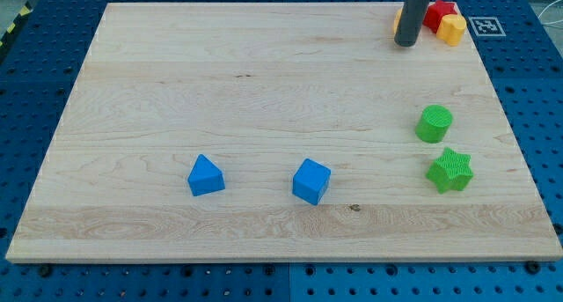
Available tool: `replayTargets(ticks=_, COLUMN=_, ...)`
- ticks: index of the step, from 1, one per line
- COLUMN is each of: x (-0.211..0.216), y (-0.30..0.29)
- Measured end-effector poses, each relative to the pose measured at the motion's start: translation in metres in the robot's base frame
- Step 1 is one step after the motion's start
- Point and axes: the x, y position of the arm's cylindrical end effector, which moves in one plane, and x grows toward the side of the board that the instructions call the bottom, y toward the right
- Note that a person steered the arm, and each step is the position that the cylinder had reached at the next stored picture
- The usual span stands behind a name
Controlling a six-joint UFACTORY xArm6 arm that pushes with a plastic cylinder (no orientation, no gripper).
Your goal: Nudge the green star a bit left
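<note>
Green star [450,170] sits near the right edge of the wooden board [264,91], on the near half, lying flat with its ridged top facing up. Just beyond it, on the far side and slightly left, there's the green cylinder [434,124], close by but not touching the star. And where am I? Way off at the far right corner: my tip [405,44] is planted on the board, well apart from the star, with the whole green pair between me and the near edge. No fingers on this rod, so nothing to spread or clamp; it's just a plain dark end resting at table height, touching no green block. Right beside my rod, to its right, a red block [439,13] and a yellow block [452,29] huddle together at the far corner, and a sliver of orange peeks out at the rod's left edge, shape hard to tell. Over on the near left, a blue triangular block [205,175] and a blue cube [311,180] sit apart from each other, well clear of the star.
</note>
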Motion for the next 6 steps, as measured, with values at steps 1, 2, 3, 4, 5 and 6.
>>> replayTargets(ticks=1, x=0.029, y=0.007)
replayTargets(ticks=2, x=0.050, y=0.048)
replayTargets(ticks=3, x=0.070, y=0.110)
replayTargets(ticks=4, x=0.130, y=0.129)
replayTargets(ticks=5, x=0.182, y=0.127)
replayTargets(ticks=6, x=0.224, y=0.103)
